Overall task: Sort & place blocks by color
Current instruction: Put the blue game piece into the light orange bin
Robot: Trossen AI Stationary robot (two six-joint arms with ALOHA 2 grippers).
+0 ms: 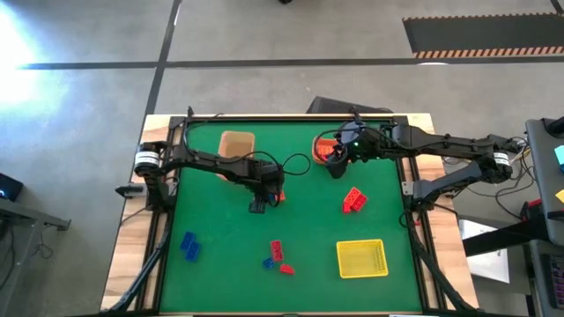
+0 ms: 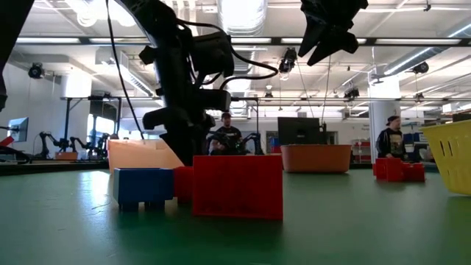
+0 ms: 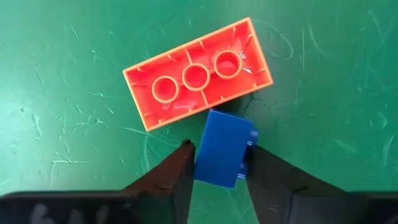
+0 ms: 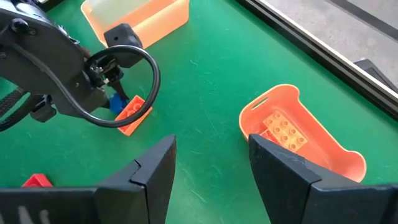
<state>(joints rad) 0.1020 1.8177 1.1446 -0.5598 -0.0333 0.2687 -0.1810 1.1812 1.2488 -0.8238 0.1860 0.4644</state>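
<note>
The left gripper [image 3: 217, 163] has its fingers [image 3: 176, 171] pinching a small blue block [image 3: 222, 147], which touches the edge of an upturned orange block [image 3: 198, 72] lying on the green worktop [image 3: 62, 74]. The left wrist view shows this pinch; the high view hides it under the arm. The right gripper [image 4: 211, 163] hovers with fingers spread and empty above the orange bin [image 4: 323, 146], where an orange brick [image 4: 283, 132] lies.
</note>
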